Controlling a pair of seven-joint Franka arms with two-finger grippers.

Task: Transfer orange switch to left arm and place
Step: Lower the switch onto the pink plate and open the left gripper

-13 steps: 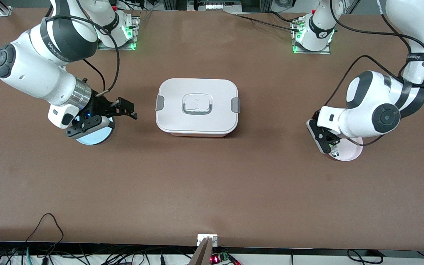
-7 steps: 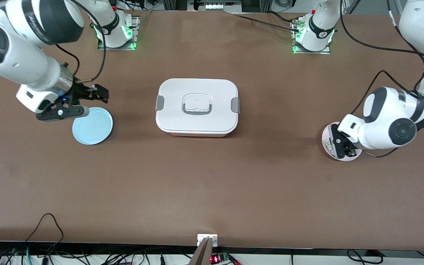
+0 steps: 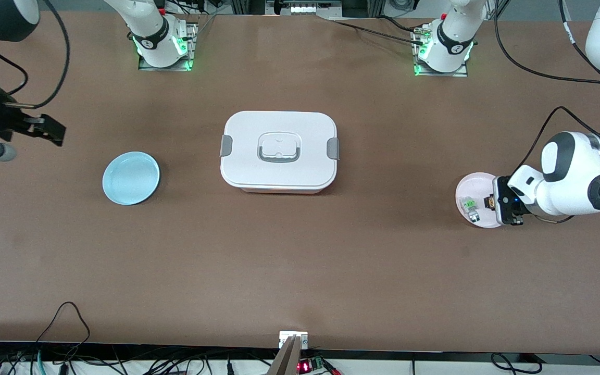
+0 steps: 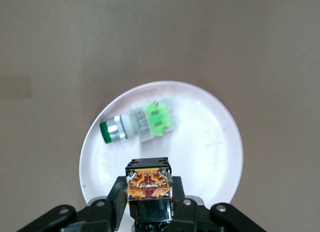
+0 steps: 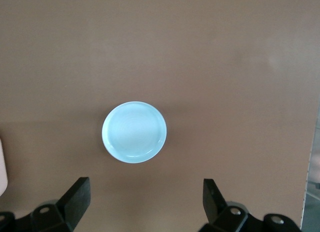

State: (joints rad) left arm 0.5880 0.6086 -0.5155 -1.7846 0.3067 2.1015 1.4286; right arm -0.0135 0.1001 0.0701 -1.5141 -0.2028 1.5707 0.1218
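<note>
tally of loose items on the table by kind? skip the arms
Plates: 2 — blue plate, pink plate
Switches: 2 — orange switch gripped by the left gripper over the pink plate; green switch lying on it
Boxes: 1 — white box
Total: 5

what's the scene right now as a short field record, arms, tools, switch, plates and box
left tool: shut on the orange switch, over the pink plate
right tool: open, holds nothing, raised at the right arm's end of the table
green component: lies on the pink plate
blue plate: nothing on it, beside the box toward the right arm's end
box: closed, mid-table between the two plates
</note>
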